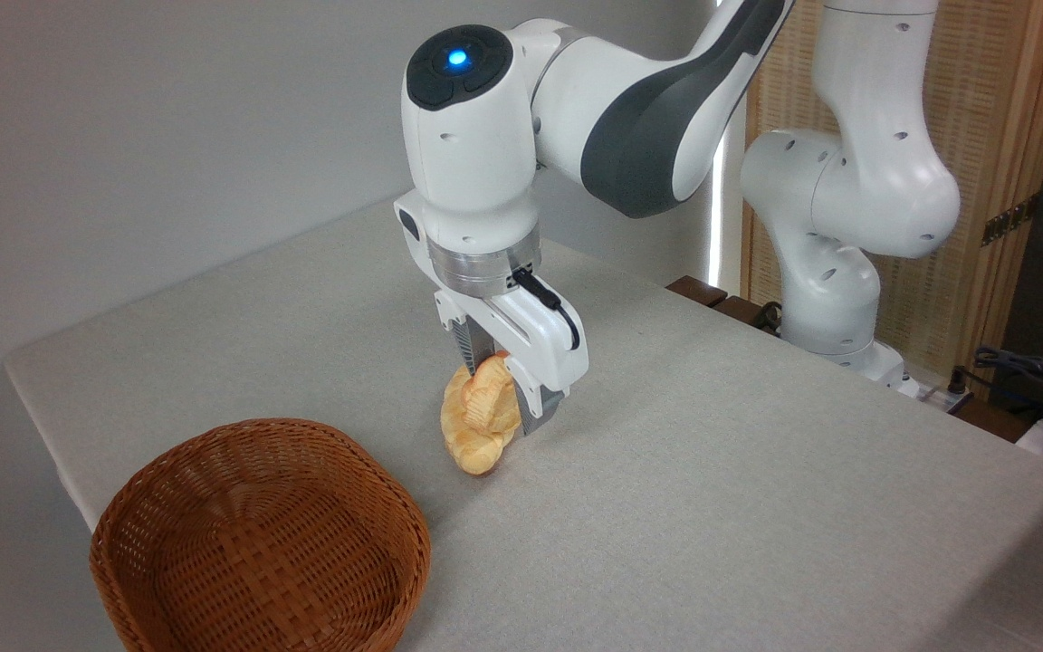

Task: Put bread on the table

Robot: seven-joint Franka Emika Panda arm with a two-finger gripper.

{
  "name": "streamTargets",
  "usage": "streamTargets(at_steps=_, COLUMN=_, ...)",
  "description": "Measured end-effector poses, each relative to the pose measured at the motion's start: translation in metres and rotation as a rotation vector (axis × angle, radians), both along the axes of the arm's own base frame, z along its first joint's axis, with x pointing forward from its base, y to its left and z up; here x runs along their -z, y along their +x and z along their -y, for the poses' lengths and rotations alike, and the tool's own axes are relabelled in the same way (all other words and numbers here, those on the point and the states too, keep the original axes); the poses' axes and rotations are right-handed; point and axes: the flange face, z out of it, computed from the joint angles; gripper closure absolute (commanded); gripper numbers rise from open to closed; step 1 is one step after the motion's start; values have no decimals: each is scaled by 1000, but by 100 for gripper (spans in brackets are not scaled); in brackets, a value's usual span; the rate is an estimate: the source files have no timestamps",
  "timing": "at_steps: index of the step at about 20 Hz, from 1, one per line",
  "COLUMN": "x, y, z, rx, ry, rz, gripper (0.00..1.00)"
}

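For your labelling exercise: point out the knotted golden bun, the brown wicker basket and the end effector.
Knotted golden bun (pixel 476 426): fixed camera, lower folds.
Brown wicker basket (pixel 399 507): fixed camera, right rim.
End effector (pixel 502 389): fixed camera, between fingertips.

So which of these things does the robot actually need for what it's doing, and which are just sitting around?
Part of the job:
- the bread, held in the gripper, its lower end at the cloth
- the table, where it goes

Just lying about:
- the wicker basket, empty
- cables at the table's far right edge
- the wooden screen behind
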Motion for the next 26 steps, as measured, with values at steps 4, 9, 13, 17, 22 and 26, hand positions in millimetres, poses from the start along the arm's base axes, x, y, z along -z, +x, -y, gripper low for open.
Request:
streamTargets(at_steps=4, x=1, y=0, z=-8, rx=-16, ry=-2, rz=0, gripper=0)
streamTargets(at_steps=9, x=-7, y=1, z=-33, rx=-62, ry=-9, rz=18, gripper=0)
streamTargets(at_steps=13, x=-25, y=6, z=-36, rx=-67, ry=-9, rz=56, gripper=0)
streamTargets(at_steps=17, x=-48, y=14, z=-37, rx=-67, ry=-6, rz=106, gripper=0)
streamTargets(at_steps=22, x=-94, y=27, z=-34, rx=-59, ry=0, rz=201, gripper=0)
streamTargets(at_steps=26, x=-140, y=34, z=-26, rx=-61, ry=25, rz=265, gripper=0)
